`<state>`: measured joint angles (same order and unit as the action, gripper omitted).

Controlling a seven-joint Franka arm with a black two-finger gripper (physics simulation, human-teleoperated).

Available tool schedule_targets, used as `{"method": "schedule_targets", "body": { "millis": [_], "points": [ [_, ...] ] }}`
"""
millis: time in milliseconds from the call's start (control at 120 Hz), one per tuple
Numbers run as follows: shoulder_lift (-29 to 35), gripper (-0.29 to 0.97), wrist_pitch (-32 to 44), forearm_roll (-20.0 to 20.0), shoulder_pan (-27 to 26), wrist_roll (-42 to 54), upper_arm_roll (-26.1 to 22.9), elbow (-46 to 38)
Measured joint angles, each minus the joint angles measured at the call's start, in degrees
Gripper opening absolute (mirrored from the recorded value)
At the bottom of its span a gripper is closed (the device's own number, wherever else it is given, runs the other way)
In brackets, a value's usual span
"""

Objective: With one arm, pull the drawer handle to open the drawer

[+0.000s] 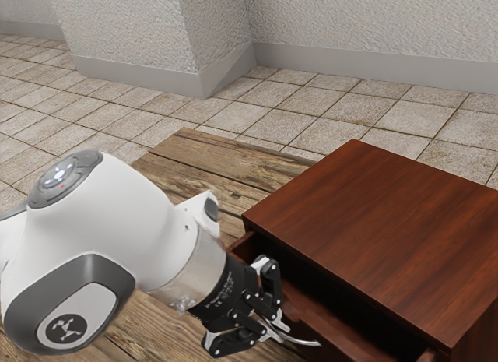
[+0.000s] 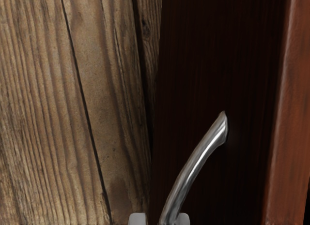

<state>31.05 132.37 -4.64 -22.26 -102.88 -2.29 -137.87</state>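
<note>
At the front of the dark red cabinet (image 1: 373,214), low in the exterior view, my pincer (image 1: 261,325) is closed on the drawer handle (image 1: 302,340). The black fingers clamp the curved silver bar from two sides, near its end toward the exterior view's left. The white arm comes in from the exterior view's lower left, with the wrist pointing at the cabinet front.

The drawer (image 1: 342,323) stands partly out of the cabinet. A dark gap shows between its front rim and the cabinet top's edge.

Wrist view: the drawer handle (image 2: 193,169) arcs up from just under my hand, shiny metal against the dark drawer front. Two pale fingertips (image 2: 137,219) sit at its base, one on each side. A lighter red strip of cabinet edge runs along the far side of the drawer front from the planks.

The cabinet sits on a rough wooden table (image 1: 210,163) with cracked planks. Beige tiled floor (image 1: 117,105) lies beyond it, and textured white walls (image 1: 350,19) stand behind.
</note>
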Motion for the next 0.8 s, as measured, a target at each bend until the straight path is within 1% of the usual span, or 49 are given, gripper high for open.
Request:
{"method": "schedule_targets", "body": {
  "millis": [800],
  "points": [
    [13.0, -0.11, -2.6, 0.1, -1.6, 0.5, -0.1, -9.3]
  ]
}}
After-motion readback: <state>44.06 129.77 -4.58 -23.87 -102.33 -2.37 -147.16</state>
